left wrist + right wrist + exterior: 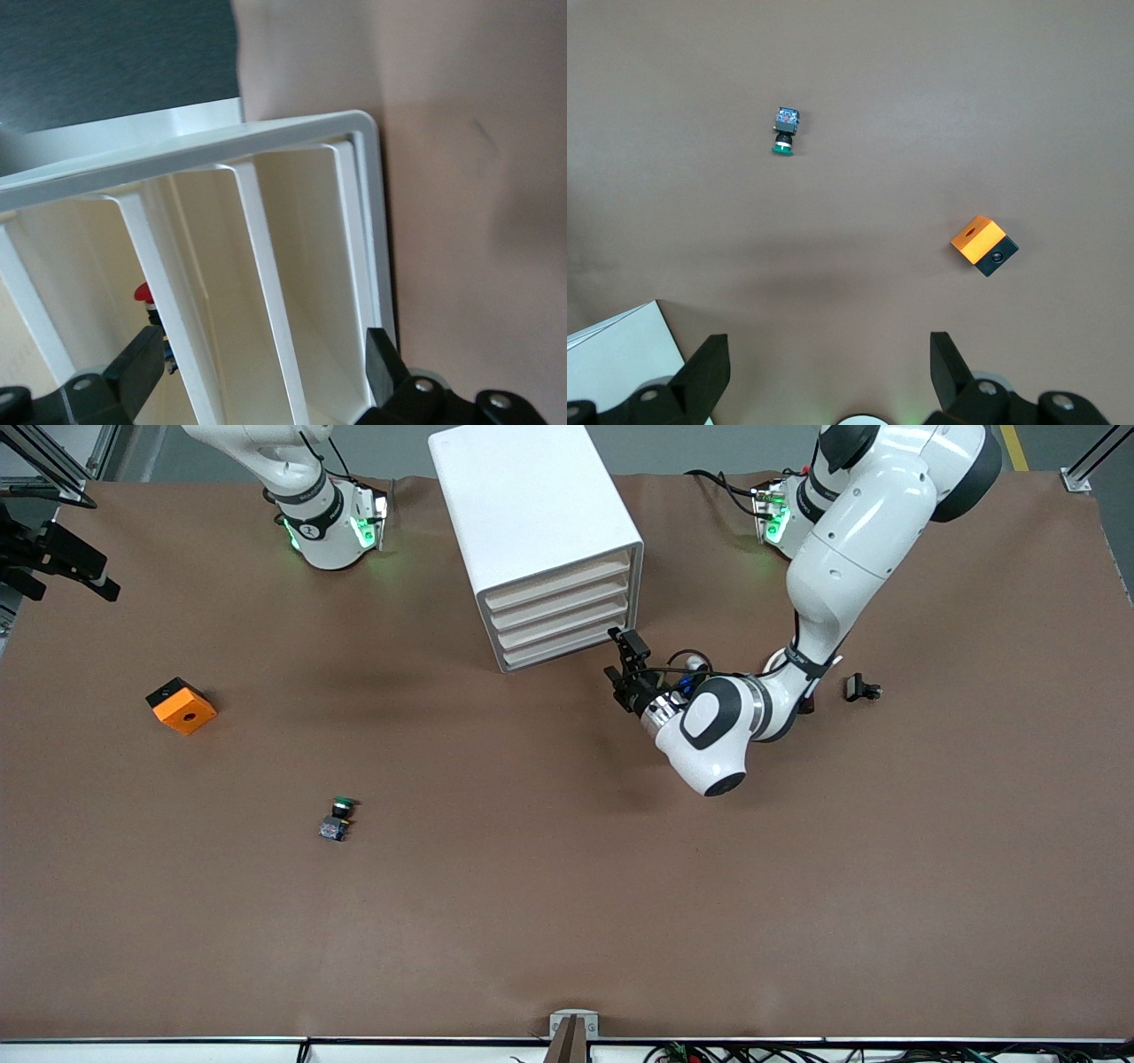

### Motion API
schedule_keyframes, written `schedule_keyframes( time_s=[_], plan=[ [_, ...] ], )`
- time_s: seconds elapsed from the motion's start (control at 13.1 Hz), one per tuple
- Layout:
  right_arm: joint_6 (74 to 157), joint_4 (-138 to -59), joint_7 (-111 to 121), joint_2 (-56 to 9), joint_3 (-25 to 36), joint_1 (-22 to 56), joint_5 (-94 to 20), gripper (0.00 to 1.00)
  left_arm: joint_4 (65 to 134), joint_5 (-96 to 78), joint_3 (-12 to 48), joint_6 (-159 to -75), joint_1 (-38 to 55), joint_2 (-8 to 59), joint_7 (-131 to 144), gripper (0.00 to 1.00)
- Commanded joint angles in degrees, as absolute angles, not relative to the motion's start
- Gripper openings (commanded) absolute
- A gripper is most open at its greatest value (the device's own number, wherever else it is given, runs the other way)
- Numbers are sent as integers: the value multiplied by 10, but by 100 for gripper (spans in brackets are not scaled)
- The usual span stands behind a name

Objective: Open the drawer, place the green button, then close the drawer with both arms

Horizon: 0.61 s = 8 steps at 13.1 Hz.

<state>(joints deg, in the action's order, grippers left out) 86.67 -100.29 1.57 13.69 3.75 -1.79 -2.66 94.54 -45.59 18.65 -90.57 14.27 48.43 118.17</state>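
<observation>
So far nothing of the job was done: all four slat fronts of the cabinet (540,540) sat flush, the drawer (567,651) not yet pulled, and the button (339,819) lay on the bare table (567,921), well apart from the cabinet at about seven o'clock from it, nearer the front camera. Opening, placing and closing all remained. My left gripper (618,654) hung just beside the lowest fronts, fingers (137,367) spread wide, holding nothing. My right gripper (824,372) waited high over the table near its base, jaws equally wide and empty. An orange block (182,705) lay toward my right arm's end.
</observation>
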Motion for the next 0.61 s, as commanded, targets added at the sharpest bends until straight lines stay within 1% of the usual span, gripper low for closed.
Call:
schedule_keyframes(
  time_s=[0.0,0.08,0.3,0.38,0.53],
  plan=[
    [864,-1006,18,144,38,-18,-22,100,937,-470,190,-881,149,498,1220,100],
    [864,-1006,18,144,38,-18,-22,100,939,-473,190,-880,153,500,1220,100],
    [864,-1006,18,144,36,-17,-22,100,939,-488,190,-880,161,515,1223,83],
    [866,-1005,18,144,36,-18,-22,100,939,-490,190,-880,169,517,1224,80],
    [866,-1006,18,144,36,-18,-22,100,939,-489,189,-880,177,519,1224,79]
  ],
)
